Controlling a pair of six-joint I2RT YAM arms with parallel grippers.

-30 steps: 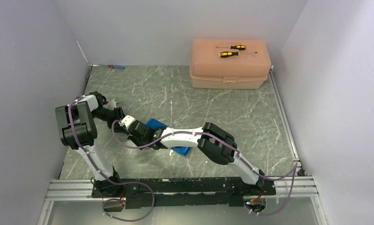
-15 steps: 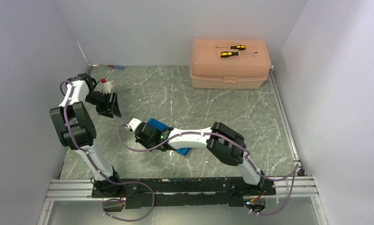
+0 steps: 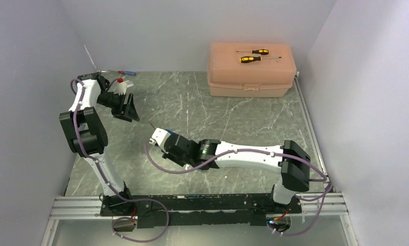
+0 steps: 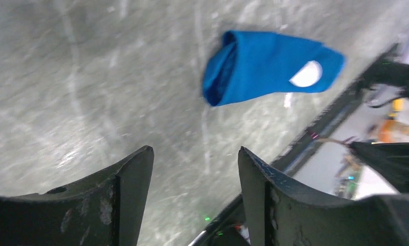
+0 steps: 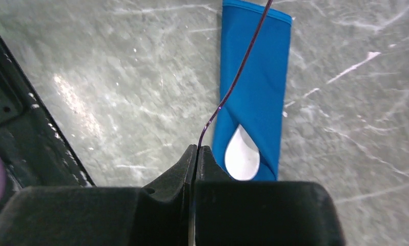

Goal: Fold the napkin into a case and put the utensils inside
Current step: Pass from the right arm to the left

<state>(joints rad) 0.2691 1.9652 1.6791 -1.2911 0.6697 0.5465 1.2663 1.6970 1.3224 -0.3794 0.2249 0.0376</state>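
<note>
Up on the left, the left gripper [image 4: 195, 151] is wide open and holds nothing. The bright blue soft cloth napkin [image 5: 253, 77] lies folded slim on the grey stone table [image 5: 115, 77]. A small white plastic spoon [image 5: 242, 156] peeks out of it. The napkin looks light and floppy, so pinch its edge. The right gripper [image 5: 197, 151] is closed tight on a thin, stiff, dark purple fork [image 5: 233, 86], I think.

The grey-green marbled table [image 3: 233, 118] bears a large peach plastic box [image 3: 251, 77] at far right. A slim bright blue cloth case [image 5: 253, 92] lies flat on it, and a small blue-and-red handled screwdriver [image 3: 126, 73] sits far left.
</note>
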